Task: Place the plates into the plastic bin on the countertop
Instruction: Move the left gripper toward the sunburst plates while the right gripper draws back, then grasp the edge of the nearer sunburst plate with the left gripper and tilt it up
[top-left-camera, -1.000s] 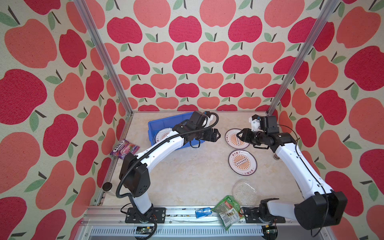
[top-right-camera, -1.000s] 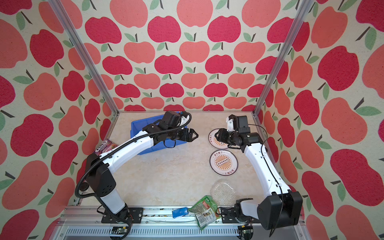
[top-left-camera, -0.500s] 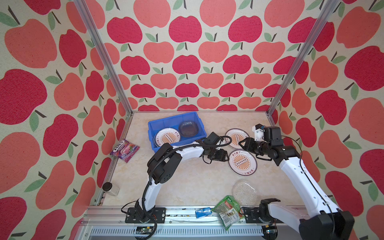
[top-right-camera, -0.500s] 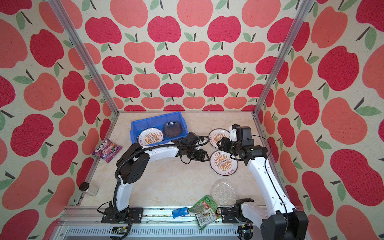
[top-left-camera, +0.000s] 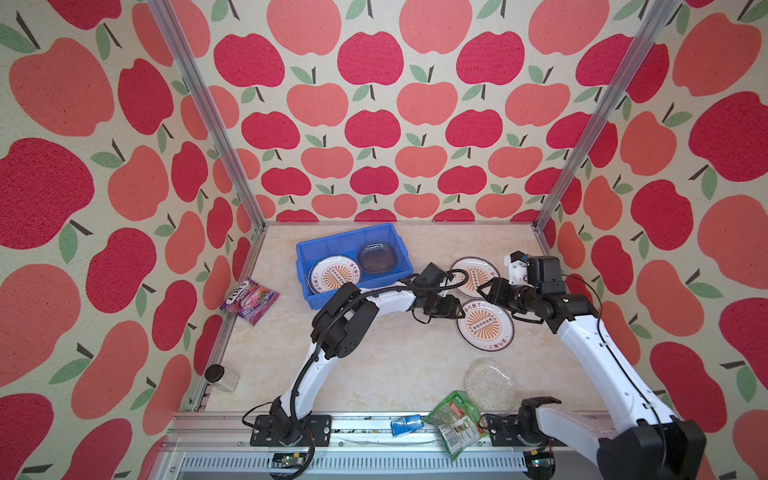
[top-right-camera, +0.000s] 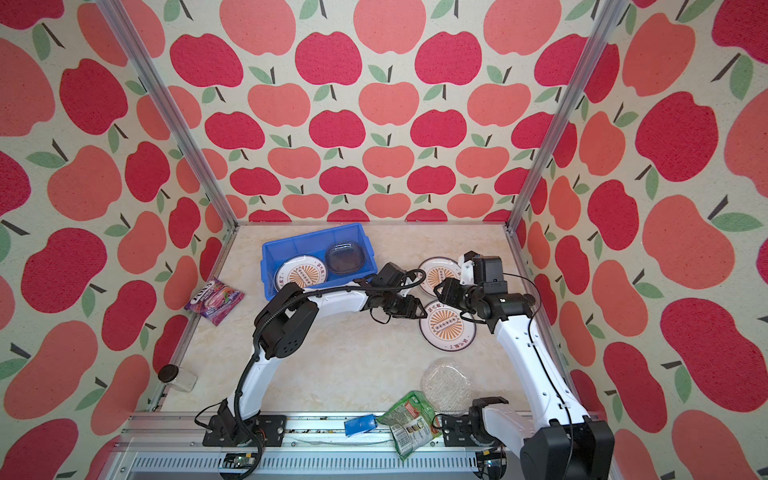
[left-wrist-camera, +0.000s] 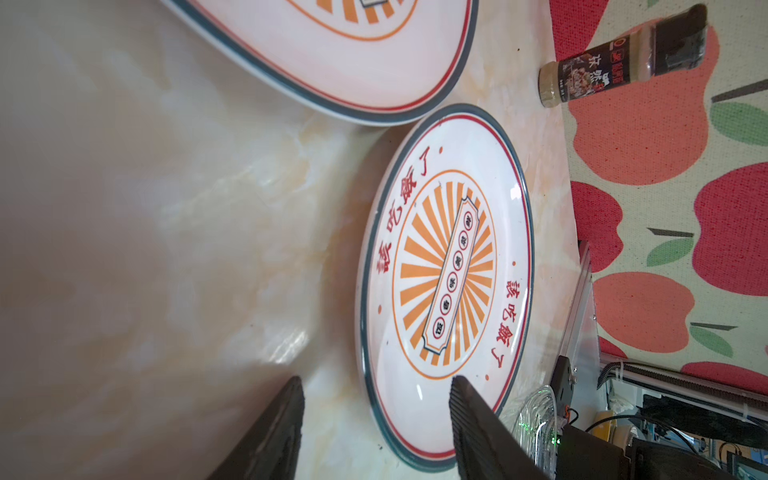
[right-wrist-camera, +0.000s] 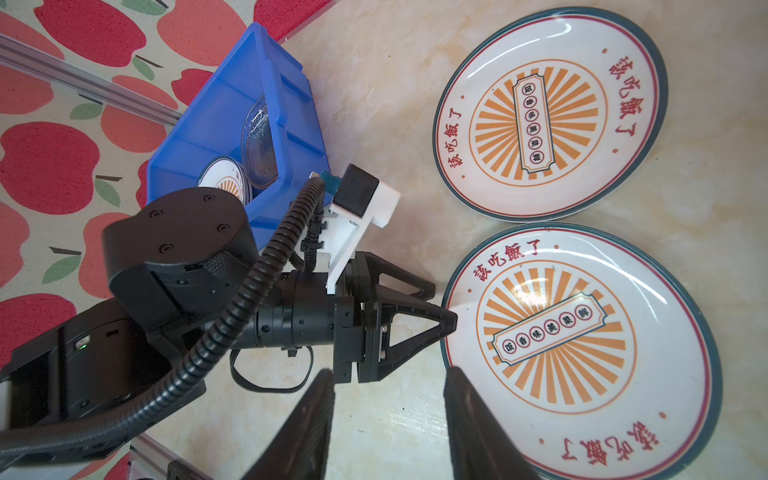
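Observation:
Two round sunburst plates lie side by side on the countertop (top-left-camera: 395, 365): a near plate (top-left-camera: 485, 324) and a far plate (top-left-camera: 476, 276). My left gripper (left-wrist-camera: 376, 382) is open at the near plate's left rim, one finger over the plate (left-wrist-camera: 444, 286) and one over bare countertop. My right gripper (right-wrist-camera: 388, 374) is open just above that plate's far-left edge, holding nothing. The blue plastic bin (top-left-camera: 302, 270) at the back left holds a sunburst plate (top-left-camera: 334, 274) and a smoky glass plate (top-left-camera: 377, 257). A clear glass plate (top-left-camera: 488, 386) lies near the front.
A purple candy packet (top-left-camera: 249, 300) lies by the left wall and a black-lidded jar (top-left-camera: 220, 376) stands at the front left. A green snack bag (top-left-camera: 455, 417) overhangs the front rail. A spice bottle (left-wrist-camera: 619, 62) stands by the right wall.
My left arm swung from the bin across to the near plate's rim and its jaws narrowed. My right gripper moved forward from the far plate toward the near one.

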